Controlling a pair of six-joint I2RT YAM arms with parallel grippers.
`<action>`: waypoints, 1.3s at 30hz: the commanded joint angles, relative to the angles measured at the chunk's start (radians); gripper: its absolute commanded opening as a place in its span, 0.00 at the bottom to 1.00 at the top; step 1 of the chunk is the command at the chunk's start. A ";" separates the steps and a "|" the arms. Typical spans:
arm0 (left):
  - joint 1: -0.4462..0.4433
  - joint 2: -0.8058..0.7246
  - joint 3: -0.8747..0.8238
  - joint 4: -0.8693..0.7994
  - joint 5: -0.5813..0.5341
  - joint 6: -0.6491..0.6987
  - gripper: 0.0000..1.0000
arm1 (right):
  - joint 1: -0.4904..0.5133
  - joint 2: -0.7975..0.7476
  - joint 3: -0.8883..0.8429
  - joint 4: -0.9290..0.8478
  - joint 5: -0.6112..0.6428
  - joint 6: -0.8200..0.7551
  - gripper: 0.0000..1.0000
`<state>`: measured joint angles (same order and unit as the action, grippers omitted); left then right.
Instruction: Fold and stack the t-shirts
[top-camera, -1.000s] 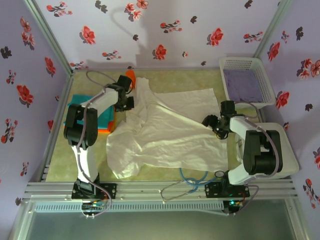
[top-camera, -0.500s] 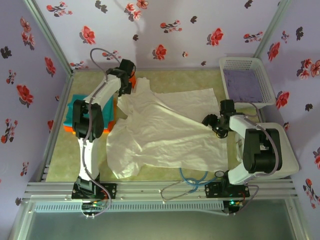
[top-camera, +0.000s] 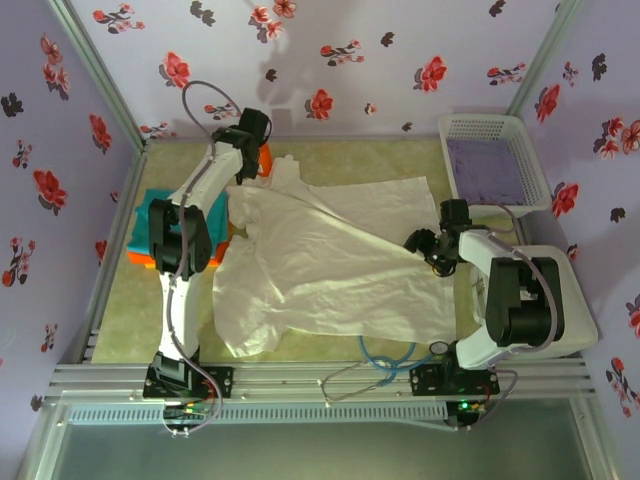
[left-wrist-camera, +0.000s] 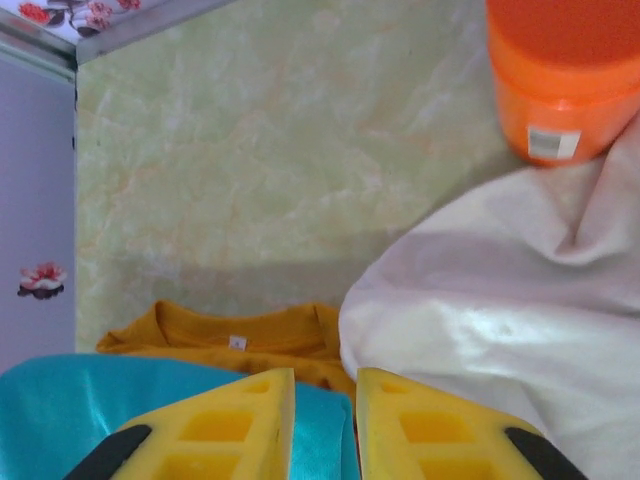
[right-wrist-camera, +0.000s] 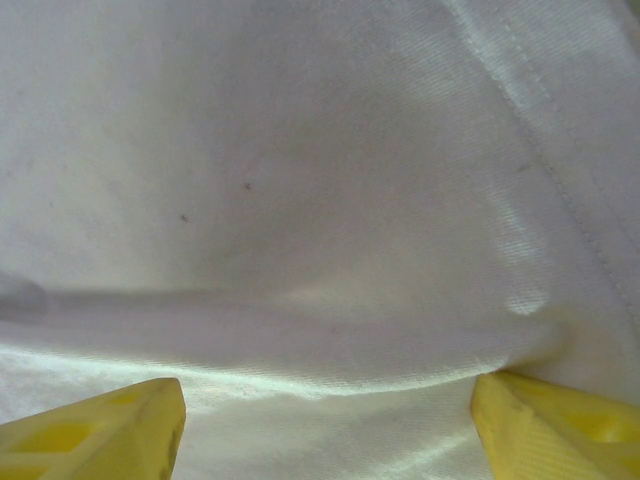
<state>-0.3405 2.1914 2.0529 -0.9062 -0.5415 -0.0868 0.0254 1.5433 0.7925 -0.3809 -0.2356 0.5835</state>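
White shirt (top-camera: 330, 260): spread crumpled over the desk's middle, so both arms reach it.
Axis: I judge it runs left to right, sleeves toward the left edge, hem toward the right.
Left jaws: narrowly apart and empty at the far-left corner, beside the orange tub (left-wrist-camera: 565, 75).
Right jaws: wide apart astride cloth near the right edge, not clamped.
Folded shirts (top-camera: 150, 215): teal and orange, stacked at the left edge.

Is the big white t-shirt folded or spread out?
Spread out: the large wrinkled white t-shirt lies open across the green marbled table, not in a rectangle.
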 joint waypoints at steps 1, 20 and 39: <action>-0.007 -0.134 -0.107 -0.080 0.022 -0.086 0.26 | 0.004 0.004 -0.001 -0.056 0.013 -0.007 0.78; -0.057 -0.857 -1.037 -0.052 0.409 -0.458 0.63 | 0.032 -0.276 -0.009 -0.239 0.102 -0.005 0.99; -0.281 -1.326 -1.468 -0.155 0.562 -1.004 0.65 | 0.033 -0.553 -0.127 -0.481 0.133 0.112 0.87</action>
<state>-0.5930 0.9138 0.6266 -1.0225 0.0040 -0.9356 0.0525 1.0168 0.6872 -0.7925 -0.1287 0.6647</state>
